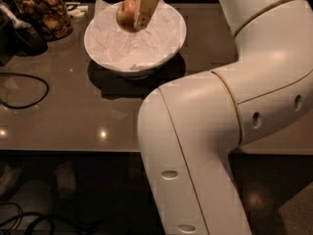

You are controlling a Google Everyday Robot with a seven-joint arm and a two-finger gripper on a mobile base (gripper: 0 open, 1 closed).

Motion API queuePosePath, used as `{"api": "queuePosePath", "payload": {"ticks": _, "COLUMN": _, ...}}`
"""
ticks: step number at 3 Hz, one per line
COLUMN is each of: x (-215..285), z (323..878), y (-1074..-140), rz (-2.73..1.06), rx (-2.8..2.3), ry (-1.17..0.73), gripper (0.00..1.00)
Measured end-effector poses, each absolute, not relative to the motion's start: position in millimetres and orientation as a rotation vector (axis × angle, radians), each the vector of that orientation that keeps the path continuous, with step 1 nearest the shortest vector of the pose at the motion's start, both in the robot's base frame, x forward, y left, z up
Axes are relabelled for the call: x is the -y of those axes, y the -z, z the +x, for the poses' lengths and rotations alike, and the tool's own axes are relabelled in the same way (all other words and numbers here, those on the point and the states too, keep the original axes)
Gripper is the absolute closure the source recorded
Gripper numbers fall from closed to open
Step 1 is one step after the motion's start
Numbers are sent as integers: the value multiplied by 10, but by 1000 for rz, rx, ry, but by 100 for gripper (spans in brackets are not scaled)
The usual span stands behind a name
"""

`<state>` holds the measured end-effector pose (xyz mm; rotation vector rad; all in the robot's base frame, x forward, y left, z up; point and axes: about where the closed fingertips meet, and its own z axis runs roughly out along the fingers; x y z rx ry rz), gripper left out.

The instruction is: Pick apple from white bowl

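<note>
Apple (125,13) pinched in gripper (134,14) at top centre of frame, over far side of white bowl (100,50). Looks gripped off-centre; may slip on a jerky lift, dropping into bowl or onto surface (68,111) toward jar (44,13).

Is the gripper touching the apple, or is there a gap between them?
Touching. In the camera view the gripper, above the white bowl, has its visible finger pressed flat against the right side of the apple, with no gap.
</note>
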<state>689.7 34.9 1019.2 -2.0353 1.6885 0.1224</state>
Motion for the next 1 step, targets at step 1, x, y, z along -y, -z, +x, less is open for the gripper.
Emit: {"api": "queuePosePath", "payload": {"ticks": 1, "x": -347, "z": 6813, "y": -10387, "rz": -2030, "rx": -1640, "ry": -109, "gripper": 100}}
